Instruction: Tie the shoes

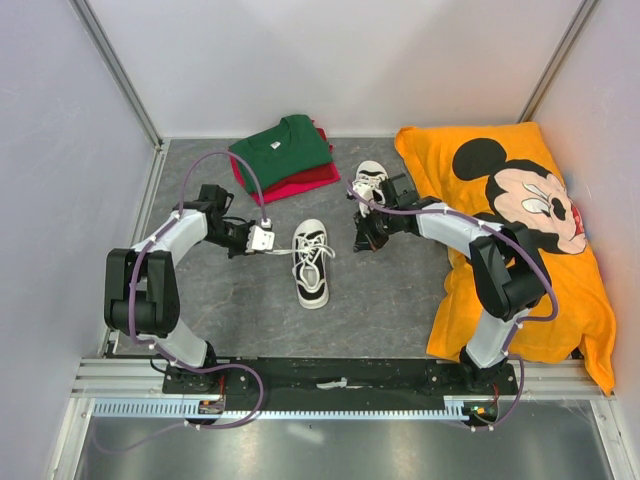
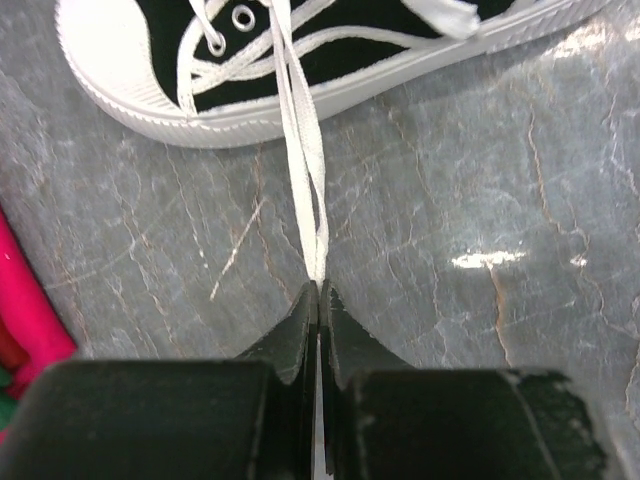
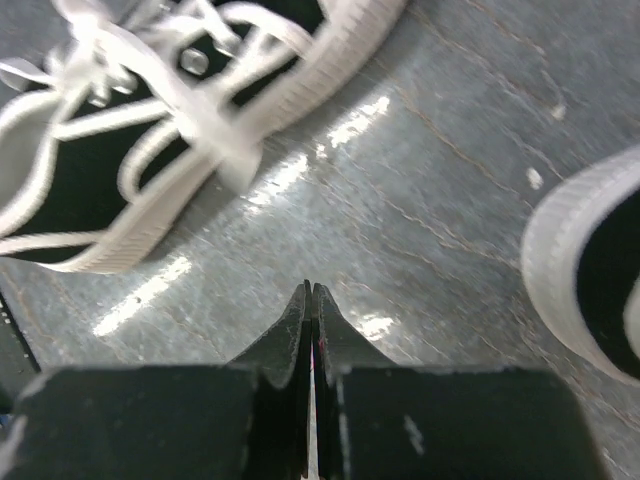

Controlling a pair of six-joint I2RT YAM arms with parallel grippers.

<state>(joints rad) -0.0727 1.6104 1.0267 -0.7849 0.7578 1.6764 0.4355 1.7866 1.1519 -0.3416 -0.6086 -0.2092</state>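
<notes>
My left gripper (image 2: 318, 292) clamps the lace (image 2: 303, 170), which runs straight ahead to the shoe (image 2: 330, 55) lying crosswise; my right gripper (image 3: 310, 290), clenched empty, sits beyond it

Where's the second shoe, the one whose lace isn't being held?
In the top view the second shoe sits back and right of centre, between the folded shirts and the orange Mickey blanket, partly behind the right arm.

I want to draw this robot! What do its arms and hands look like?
The left arm and right arm are pale grey tubes with black joints and purple cables. The left hand and right hand are black with two pointed fingers.
</notes>
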